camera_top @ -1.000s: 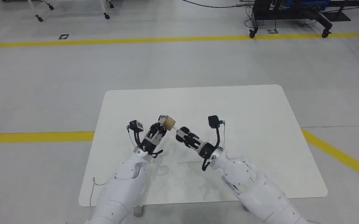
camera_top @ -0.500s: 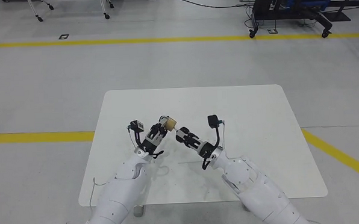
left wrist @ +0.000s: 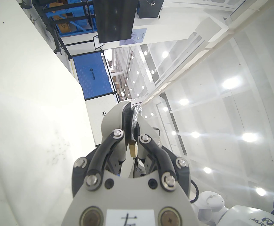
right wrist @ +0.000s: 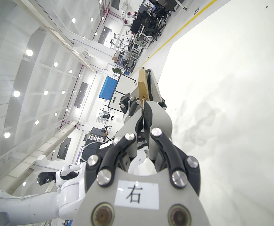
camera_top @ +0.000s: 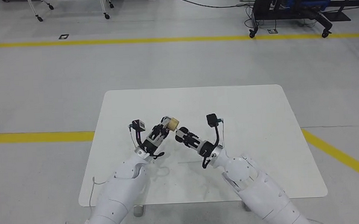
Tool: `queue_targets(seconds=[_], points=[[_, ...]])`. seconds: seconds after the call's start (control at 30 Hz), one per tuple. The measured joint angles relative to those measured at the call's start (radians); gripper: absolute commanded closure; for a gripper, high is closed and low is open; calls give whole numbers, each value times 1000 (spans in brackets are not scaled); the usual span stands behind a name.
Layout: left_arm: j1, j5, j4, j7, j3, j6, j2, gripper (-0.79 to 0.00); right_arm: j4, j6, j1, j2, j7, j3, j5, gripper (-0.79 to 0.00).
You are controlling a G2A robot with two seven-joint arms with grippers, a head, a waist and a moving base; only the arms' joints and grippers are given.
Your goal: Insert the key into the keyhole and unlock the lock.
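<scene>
From where I stand, the top camera sits high on the robot, above both arms. It looks down and forward over the white table (camera_top: 258, 108) to the floor beyond, far enough off to take in the whole tabletop. The left wrist camera rides close behind the left gripper (left wrist: 134, 118), sighting along its fingers and tilted up toward the ceiling lights. The right wrist camera sits just as close behind the right gripper (right wrist: 143, 111), facing across the table toward the hall. All three views share the brass lock (camera_top: 173, 122). The right wrist view sees it past the key (right wrist: 143, 103), with the left gripper beyond.
</scene>
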Motion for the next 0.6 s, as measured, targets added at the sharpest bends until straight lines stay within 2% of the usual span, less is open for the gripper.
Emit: queue_targets(seconds=[0.37,0.6], points=[[-15,-92,2,-173,-44,107,19,0,-24,-51,-30,28,252,90,110,0],[-19,-66,-8,-221,-46,178,29,0,-23,-44,-34,32,313,88,126,0]])
